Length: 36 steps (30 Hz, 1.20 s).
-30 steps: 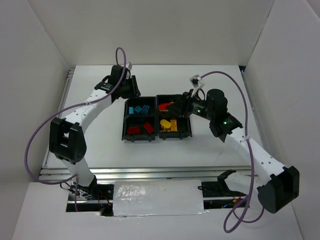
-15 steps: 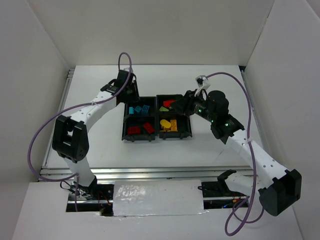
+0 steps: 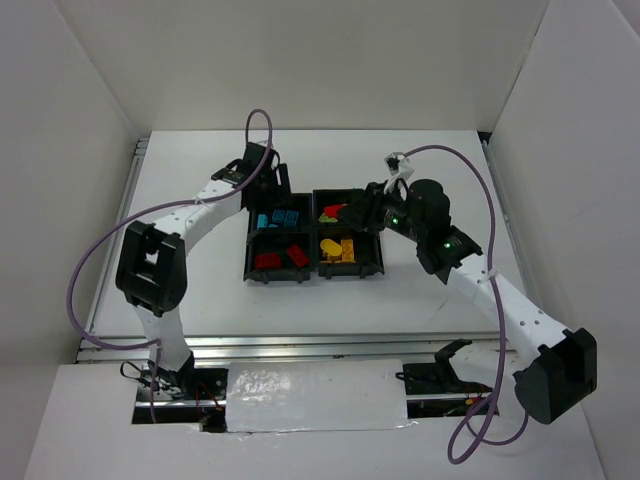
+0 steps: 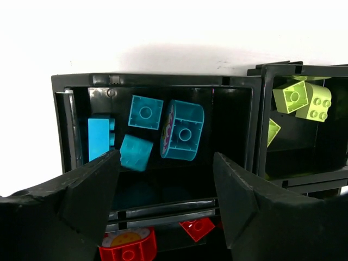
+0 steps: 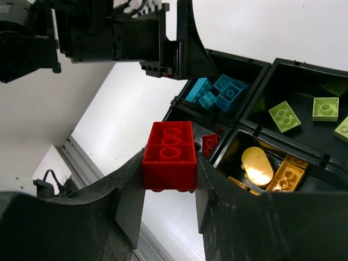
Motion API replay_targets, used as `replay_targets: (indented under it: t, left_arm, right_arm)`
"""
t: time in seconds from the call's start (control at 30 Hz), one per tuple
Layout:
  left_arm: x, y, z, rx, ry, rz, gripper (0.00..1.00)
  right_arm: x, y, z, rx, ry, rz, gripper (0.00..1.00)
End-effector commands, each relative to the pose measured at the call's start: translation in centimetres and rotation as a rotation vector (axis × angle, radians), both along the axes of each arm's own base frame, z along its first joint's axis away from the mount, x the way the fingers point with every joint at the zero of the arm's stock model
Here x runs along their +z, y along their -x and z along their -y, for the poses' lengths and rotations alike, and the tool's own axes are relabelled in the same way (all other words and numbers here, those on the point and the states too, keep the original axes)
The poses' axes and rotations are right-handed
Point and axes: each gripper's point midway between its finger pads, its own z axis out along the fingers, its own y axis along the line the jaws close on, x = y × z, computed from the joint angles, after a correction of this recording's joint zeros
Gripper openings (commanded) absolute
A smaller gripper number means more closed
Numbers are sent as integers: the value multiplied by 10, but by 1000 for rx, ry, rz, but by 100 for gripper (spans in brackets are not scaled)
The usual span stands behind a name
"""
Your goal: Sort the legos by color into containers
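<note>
Right gripper (image 5: 168, 184) clamped on red rectangular plastic brick (image 5: 169, 155) above black plastic four-compartment tray (image 3: 330, 274) — carry it to the tray's near-left compartment (image 3: 282, 246), release low. Left gripper (image 4: 166, 185) jaws apart, empty, over the tray's far-left cyan bricks (image 4: 182, 130) — steer clear.

Left gripper (image 4: 166, 163) agape (right gripper (image 5: 169, 182) clamped)

Count on inspection: one tray (image 3: 377, 270) is showing four compartments. Four cyan bricks (image 4: 182, 130) are lying just ahead of the left gripper (image 4: 166, 166). Three green bricks (image 5: 283, 116) are showing beyond the right gripper (image 5: 168, 187). One red brick (image 5: 169, 155) is sitting between its fingers, and two more red bricks (image 3: 298, 256) are lying in the tray. Two yellow bricks (image 5: 256, 166) are showing clearly, with a possible third only in part.
</note>
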Motion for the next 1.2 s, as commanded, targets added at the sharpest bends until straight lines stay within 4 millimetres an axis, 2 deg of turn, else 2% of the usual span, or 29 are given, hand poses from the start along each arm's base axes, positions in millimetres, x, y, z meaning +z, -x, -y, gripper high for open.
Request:
replay_targets:
  t: [0.0, 0.1, 0.13, 0.17, 0.2, 0.27, 0.33, 0.4, 0.47, 0.53, 0.57, 0.63, 0.67, 0.7, 0.73, 0.77, 0.83, 0.97, 1.07, 1.17]
  left_arm:
    - [39, -7, 5, -3, 52, 85, 82]
    - [68, -2, 0, 8, 63, 135, 83]
    - [88, 3, -6, 25, 64, 178, 89]
    - [98, 6, -12, 38, 60, 200, 96]
    - [117, 15, -20, 53, 57, 243, 99]
    - [131, 26, -40, 105, 11, 275, 100]
    - [145, 45, -60, 141, -21, 306, 100]
    - [146, 68, -86, 193, -85, 311, 100]
    - [143, 82, -113, 265, -146, 318, 100]
    - [136, 99, -140, 321, -182, 322, 100]
    - [130, 107, -151, 345, -207, 322, 100]
    - [128, 111, -163, 373, -227, 328, 99]
    - [128, 111, -165, 376, -237, 331, 99]
    - [129, 112, -166, 378, -240, 333, 100]
    - [131, 110, -164, 372, -236, 339, 99]
    - [131, 110, -164, 372, -235, 340, 100]
    - [130, 110, -162, 368, -244, 344, 100]
    - [137, 119, -165, 382, -289, 370, 100]
    - [144, 123, -168, 399, -291, 391, 100]
    - [147, 125, -168, 401, -285, 401, 100]
  right_arm:
    - [2, 0, -7, 29, 0, 0, 0]
    - [-6, -3, -10, 35, 10, -22, 0]
    - [-7, -5, -10, 25, 6, -42, 0]
    - [-11, -8, -11, 19, 5, -60, 0]
    - [-21, -10, -15, 24, 12, -96, 0]
    - [-25, -13, -21, 12, 10, -126, 0]
    - [-36, -19, -23, -38, 21, -173, 0]
    - [-42, -27, -21, -89, 22, -193, 0]
    - [-40, -27, -30, -88, 4, -211, 0]
    - [-45, -31, -43, -91, 10, -242, 0]
    - [-61, -26, -58, -78, 45, -278, 0]
    - [-59, -27, -77, -73, 47, -298, 0]
    - [-74, -28, -87, -70, 71, -334, 0]
    - [-73, -23, -100, -64, 81, -338, 0]
    - [-76, -24, -105, -84, 76, -362, 0]
    - [-89, -25, -110, -92, 95, -388, 0]
    - [-89, -25, -120, -106, 93, -401, 0]
    - [-109, -29, -127, -155, 183, -438, 0]
    - [-120, -26, -132, -152, 229, -453, 0]
    - [-120, -21, -131, -154, 235, -448, 0]
